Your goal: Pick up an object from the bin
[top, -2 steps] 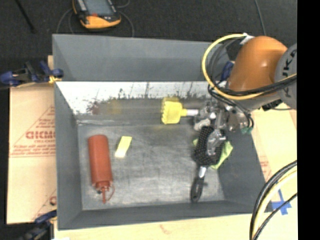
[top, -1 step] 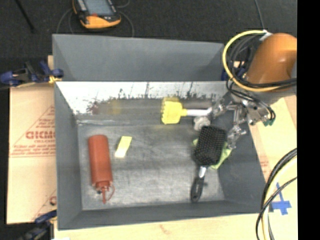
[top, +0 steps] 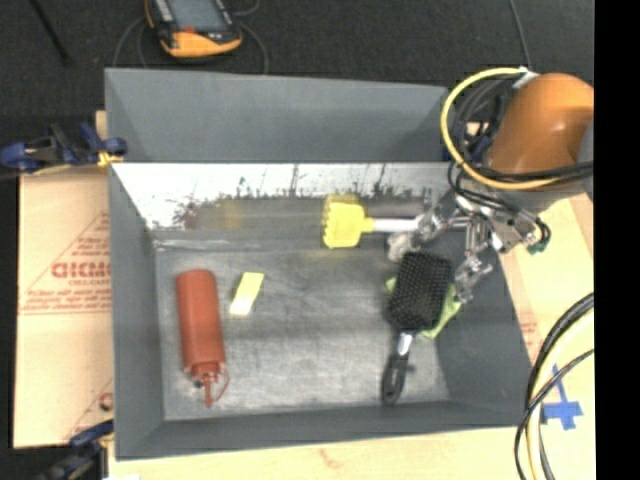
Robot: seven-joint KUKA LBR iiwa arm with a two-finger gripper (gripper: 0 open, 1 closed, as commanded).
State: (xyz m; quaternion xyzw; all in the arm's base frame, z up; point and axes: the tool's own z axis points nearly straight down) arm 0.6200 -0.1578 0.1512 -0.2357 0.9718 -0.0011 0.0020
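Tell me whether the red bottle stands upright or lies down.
Lying down: the red bottle rests full length on the bin floor, left side.

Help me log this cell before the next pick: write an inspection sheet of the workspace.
Surface: grey bin, floor scuffed by the far wall.
Job's things: red cylinder left; pale yellow block near it; yellow-headed tool at the far wall; black hairbrush right, on a green thing.
Clutter: nothing seen.
Grippers: gripper beside the hairbrush's head.
Cables: yellow loops round the orange wrist cover.
Surroundings: orange handheld device beyond the bin.
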